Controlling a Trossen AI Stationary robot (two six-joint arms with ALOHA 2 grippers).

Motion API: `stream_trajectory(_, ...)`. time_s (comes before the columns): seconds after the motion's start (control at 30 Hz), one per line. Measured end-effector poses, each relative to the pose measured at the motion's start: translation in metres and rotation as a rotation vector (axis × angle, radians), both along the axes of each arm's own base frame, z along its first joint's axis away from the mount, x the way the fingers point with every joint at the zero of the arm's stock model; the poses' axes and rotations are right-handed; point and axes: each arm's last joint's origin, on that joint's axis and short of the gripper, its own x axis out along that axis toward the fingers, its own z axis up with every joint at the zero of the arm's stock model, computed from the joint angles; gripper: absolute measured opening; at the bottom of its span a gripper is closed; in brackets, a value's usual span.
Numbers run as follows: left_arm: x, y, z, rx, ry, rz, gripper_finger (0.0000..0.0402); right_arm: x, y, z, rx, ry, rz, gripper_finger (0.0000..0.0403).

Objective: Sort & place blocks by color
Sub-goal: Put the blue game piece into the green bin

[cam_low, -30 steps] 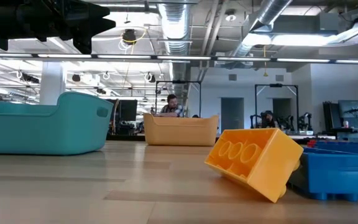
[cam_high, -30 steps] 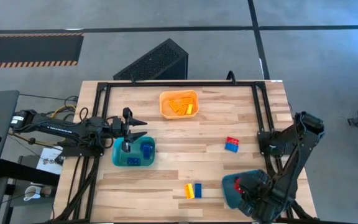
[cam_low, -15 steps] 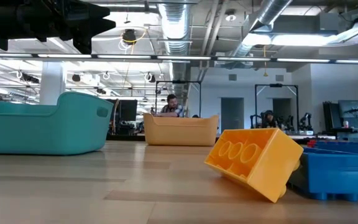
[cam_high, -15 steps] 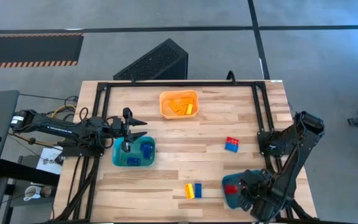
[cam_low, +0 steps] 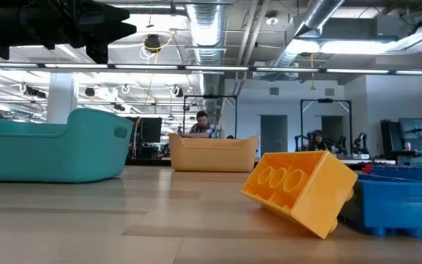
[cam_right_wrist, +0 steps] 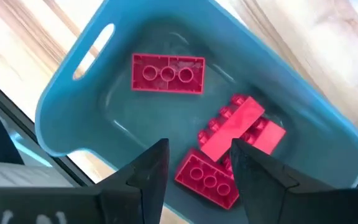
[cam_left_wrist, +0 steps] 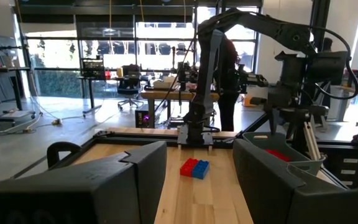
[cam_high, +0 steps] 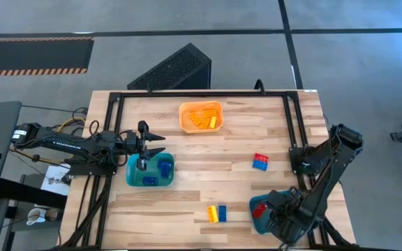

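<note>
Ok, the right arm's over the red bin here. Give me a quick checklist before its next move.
1. Right gripper empty, fingers apart above the teal bin: ok.
2. Red blocks lying inside that bin: ok.
3. Only red in that bin: ok from the wrist view.
4. Loose blocks left on the table: not ok; a red-blue pair and a yellow-blue pair remain.
5. Left gripper clear of the right arm's path, at the blue-block bin: ok.
</note>
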Motion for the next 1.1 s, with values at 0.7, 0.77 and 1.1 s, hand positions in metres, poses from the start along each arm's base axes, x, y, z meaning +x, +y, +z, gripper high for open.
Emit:
stream_trajectory(0.7,0.0,0.001,0.0,-0.002,0.005,0.019,0.0174,0.074,-0.088,0.0,-0.1,0.128,0.157,0.0291)
stream_trajectory(0.77,0.0,0.001,-0.001,-0.002,0.005,0.019,0.0174,0.079,-0.097,0.0,-0.104,0.138,0.165,0.0299)
stream_trajectory(1.1,0.0,0.001,-0.001,-0.002,0.006,0.018,0.0174,0.097,-0.134,0.0,-0.108,0.166,0.166,0.0363)
